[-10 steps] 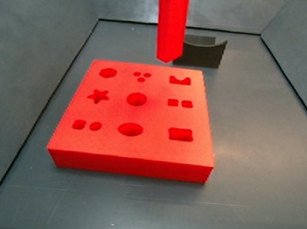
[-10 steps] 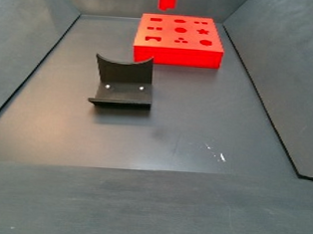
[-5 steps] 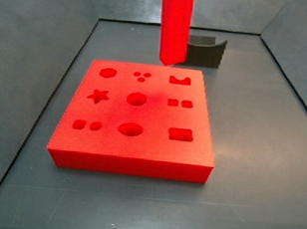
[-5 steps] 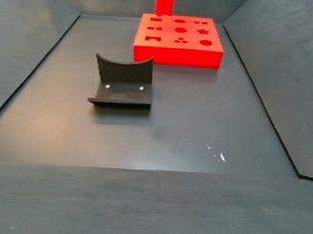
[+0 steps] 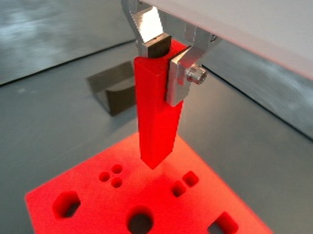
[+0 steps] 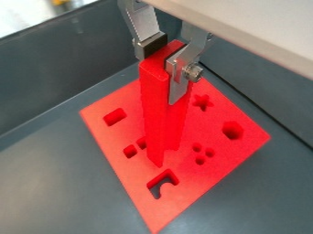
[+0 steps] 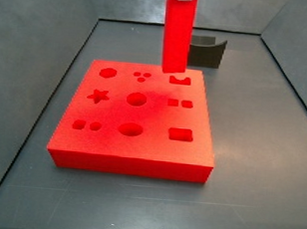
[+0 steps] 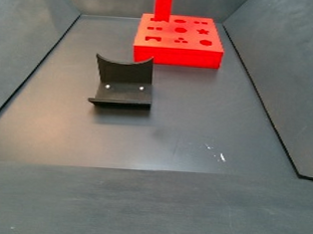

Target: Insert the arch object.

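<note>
My gripper (image 5: 167, 62) is shut on the top of the arch object (image 5: 156, 110), a tall slim bright red bar that hangs upright; both also show in a wrist view, the gripper (image 6: 167, 59) and the bar (image 6: 159, 119). In a side view the bar (image 7: 178, 34) hovers over the far edge of the flat red board (image 7: 114, 148), its lower end just above and beside the arch-shaped hole (image 7: 182, 80). That hole (image 6: 162, 185) also shows in a wrist view. The gripper is mostly above both side views.
A dark grey block with a curved notch (image 7: 205, 51) stands on the floor behind the board, and shows closer in a side view (image 8: 122, 82). The board (image 8: 176, 54) has several other shaped holes. Sloping grey walls enclose the dark floor.
The bar has moved a little to the right and lower, its end coming closer to the arch-shaped hole. The board and the grey block have not moved.
</note>
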